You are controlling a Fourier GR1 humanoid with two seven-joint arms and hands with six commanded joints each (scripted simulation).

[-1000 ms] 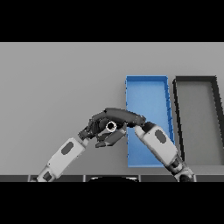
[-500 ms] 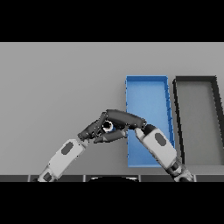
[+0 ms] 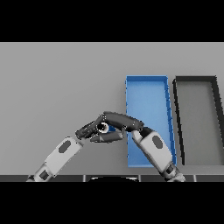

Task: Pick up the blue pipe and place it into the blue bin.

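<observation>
The blue pipe (image 3: pixel 108 128) shows only as a short blue piece with a pale ring at its end, held above the table just left of the blue bin (image 3: pixel 147 85). My right hand (image 3: pixel 124 122) reaches in from the lower right, with fingers over the pipe and thumb under it. My left hand (image 3: pixel 87 130) comes in from the lower left and meets the pipe's ringed end. Most of the pipe is hidden between the two hands. The bin is a long open blue tray, and my right forearm crosses its near right corner.
A dark grey bin (image 3: pixel 196 79) of the same shape stands right beside the blue one, on its right. Grey table (image 3: pixel 57 78) stretches to the left and behind the hands.
The pipe's ringed end has shifted slightly to the left between the hands. Both arms stay almost where they were.
</observation>
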